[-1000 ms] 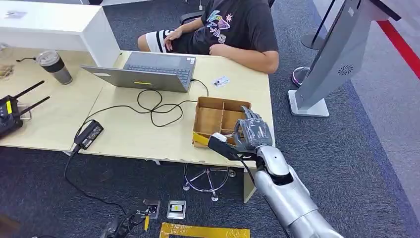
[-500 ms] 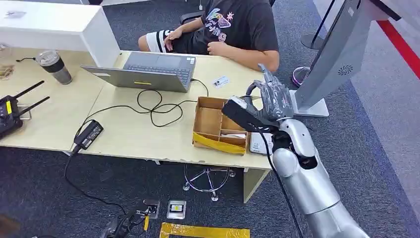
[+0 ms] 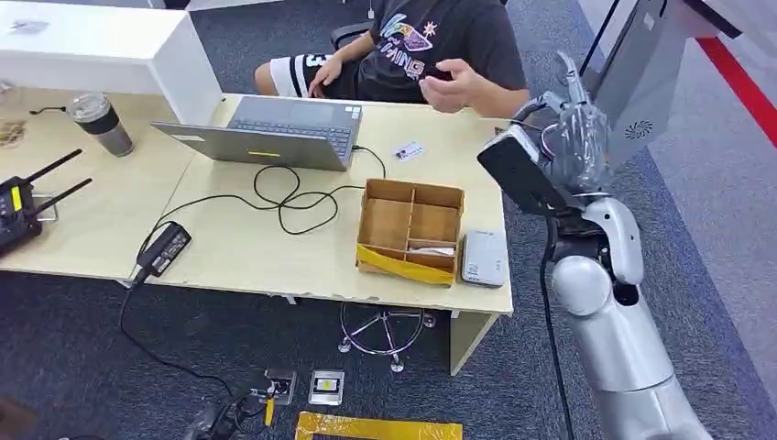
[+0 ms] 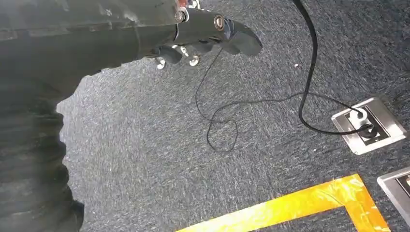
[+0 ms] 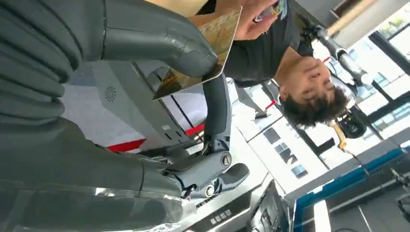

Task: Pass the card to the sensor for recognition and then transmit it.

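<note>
My right hand is raised above the table's far right corner, beside the seated person. In the right wrist view its thumb and a finger pinch a printed card. The person's hand is lifted off the table a little to the left of my hand, and its fingers are still short of the card's far edge. A flat grey sensor lies on the table beside the cardboard box. My left hand hangs over the carpet, fingers loose, holding nothing.
A laptop with a looping black cable sits mid-table. Another small card lies behind the box. A tumbler and a radio controller stand at the left. A grey kiosk stand rises right of the table.
My right hand has risen from the box's front edge, up past the sensor, towards the person. The person's hand has lifted off the table towards it.
</note>
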Motion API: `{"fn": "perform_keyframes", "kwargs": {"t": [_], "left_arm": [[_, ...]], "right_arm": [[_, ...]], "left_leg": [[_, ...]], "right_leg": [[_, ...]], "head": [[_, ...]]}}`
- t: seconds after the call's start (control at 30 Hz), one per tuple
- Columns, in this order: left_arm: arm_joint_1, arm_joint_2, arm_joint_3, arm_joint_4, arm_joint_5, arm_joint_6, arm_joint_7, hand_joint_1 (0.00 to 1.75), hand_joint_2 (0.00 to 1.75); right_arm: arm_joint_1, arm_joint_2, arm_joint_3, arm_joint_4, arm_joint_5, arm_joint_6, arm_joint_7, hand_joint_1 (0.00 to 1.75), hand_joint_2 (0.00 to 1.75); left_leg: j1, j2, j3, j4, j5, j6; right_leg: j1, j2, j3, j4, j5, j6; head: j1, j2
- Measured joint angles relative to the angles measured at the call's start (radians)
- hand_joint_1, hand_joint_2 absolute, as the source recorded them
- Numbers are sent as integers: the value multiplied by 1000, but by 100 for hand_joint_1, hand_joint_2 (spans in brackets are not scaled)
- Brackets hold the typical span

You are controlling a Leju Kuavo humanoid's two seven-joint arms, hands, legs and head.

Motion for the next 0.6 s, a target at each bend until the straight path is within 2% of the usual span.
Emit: {"fn": "perform_keyframes", "kwargs": {"t": [0.27,0.43,0.6], "left_arm": [[-1,0,0,0,-13,-1,1,0,175],[-15,-2,-1,0,-31,-9,8,0,175],[-22,-5,-1,0,-42,-18,8,0,175]], "right_arm": [[-21,6,-11,140,-41,-123,-73,175,175],[-137,40,-8,284,0,-190,-105,175,175],[-228,82,11,418,70,-194,-96,175,175]], "left_leg": [[0,0,-1,0,0,0],[0,0,-1,0,0,0],[0,-1,-1,0,0,0]], "right_leg": [[0,0,0,0,0,0],[0,-1,0,0,0,0],[0,-1,-1,1,0,0]], "head": [[0,0],[0,0],[0,0]]}}
